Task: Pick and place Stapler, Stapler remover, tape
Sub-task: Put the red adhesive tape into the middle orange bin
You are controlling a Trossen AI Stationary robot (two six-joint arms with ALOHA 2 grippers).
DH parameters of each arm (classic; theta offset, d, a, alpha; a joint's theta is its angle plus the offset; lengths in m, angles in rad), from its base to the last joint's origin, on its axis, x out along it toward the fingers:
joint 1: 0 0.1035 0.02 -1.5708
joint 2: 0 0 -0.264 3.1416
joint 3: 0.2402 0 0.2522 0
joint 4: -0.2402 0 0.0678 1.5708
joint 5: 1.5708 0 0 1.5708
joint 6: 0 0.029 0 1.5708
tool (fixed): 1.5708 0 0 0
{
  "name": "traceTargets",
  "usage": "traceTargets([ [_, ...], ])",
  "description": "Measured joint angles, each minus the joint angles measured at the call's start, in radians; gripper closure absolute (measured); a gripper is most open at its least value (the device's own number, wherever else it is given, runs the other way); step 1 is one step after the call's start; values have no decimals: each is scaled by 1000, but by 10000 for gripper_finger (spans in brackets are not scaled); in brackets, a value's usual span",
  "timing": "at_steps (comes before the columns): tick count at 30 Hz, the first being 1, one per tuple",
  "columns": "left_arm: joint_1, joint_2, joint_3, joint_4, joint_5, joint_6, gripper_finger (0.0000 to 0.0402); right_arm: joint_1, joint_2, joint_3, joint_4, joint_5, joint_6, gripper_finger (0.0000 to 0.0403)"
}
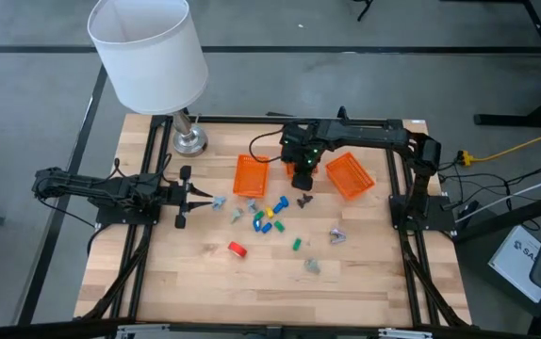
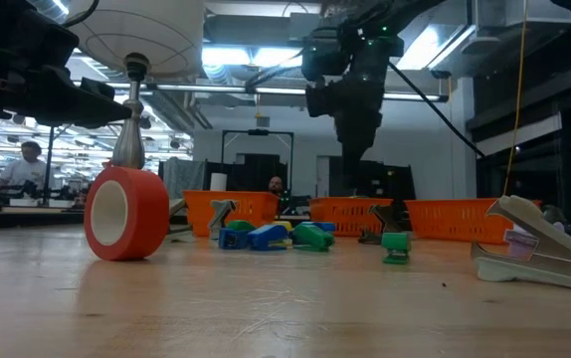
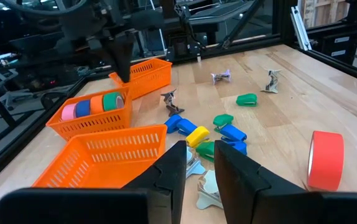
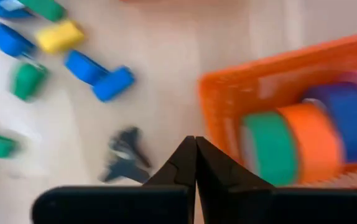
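The right jaws [image 4: 195,152] are pressed tight together with nothing in them, and they hang over the near wall of the middle basket [image 4: 278,81], where the rolls of tape [image 4: 303,143] already sit side by side: green, orange, blue and pink. It looks like this arm has just finished with that basket and must now go for another thing. The left jaws [image 3: 198,171] are a little apart and hold nothing; they hang well above the counter [image 1: 374,282], just beside a pale staple remover [image 3: 206,193]. In front of them lie small blue, yellow and green staplers [image 3: 203,134] in a bunch. One red roll of tape [image 1: 237,249] stands alone on the counter, well apart from the baskets. I think the next move is to spread the right jaws, go to the red roll, and pinch it by its rim.
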Motion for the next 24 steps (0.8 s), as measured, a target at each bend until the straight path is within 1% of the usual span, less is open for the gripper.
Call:
traceTargets([
  [3,0,0,0,0,0,0,323,14,0,0,18,-68,64,385],
  [5,0,0,0,0,0,0,323,25,0,0,39,-81,91,382],
  [15,0,0,0,0,0,0,323,65,-1,0,159,-73,114,397],
  [17,0,0,0,0,0,0,324,69,-1,0,190,-44,114,396],
  [24,0,0,0,0,0,0,322,68,-2,0,283,-56,141,382],
])
